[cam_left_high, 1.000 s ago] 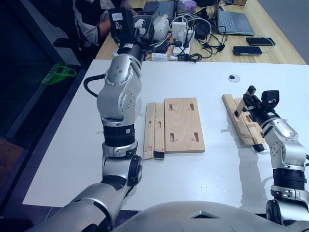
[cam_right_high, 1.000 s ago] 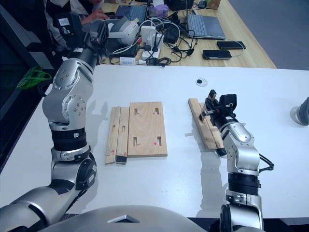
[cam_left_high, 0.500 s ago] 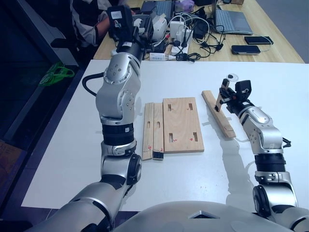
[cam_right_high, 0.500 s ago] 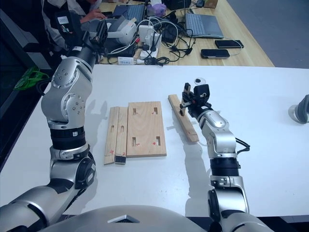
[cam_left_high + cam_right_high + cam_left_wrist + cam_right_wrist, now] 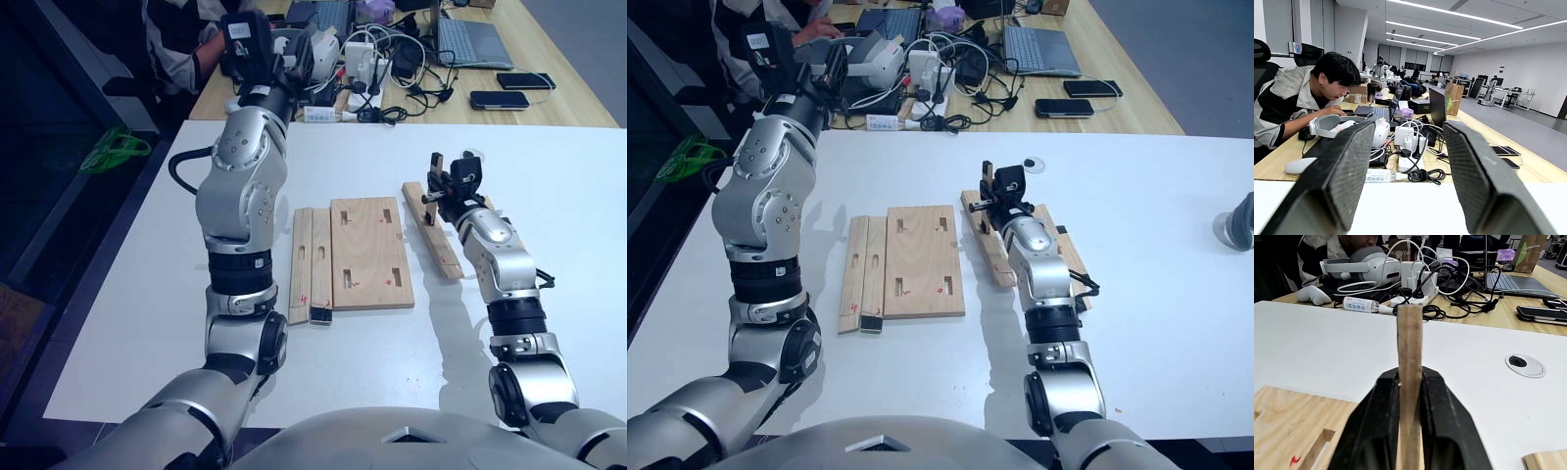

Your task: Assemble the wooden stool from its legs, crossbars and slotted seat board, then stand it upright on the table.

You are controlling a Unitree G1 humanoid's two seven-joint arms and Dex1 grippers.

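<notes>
While bent hard at the elbow, rears up over the far left of the worktop, forearm upright, left pincer held high and aimed away, fingers spread wide on nothing. Next rightward, lying flat: two narrow slotted boards touching side by side, then the slotted seat board just beside them. Further right, stretches forward from the near edge, right pincer pinching an upright wooden strip above the far end of a lying slat, just right of the seat board. Rightmost, behind that arm: more wooden pieces.
</notes>
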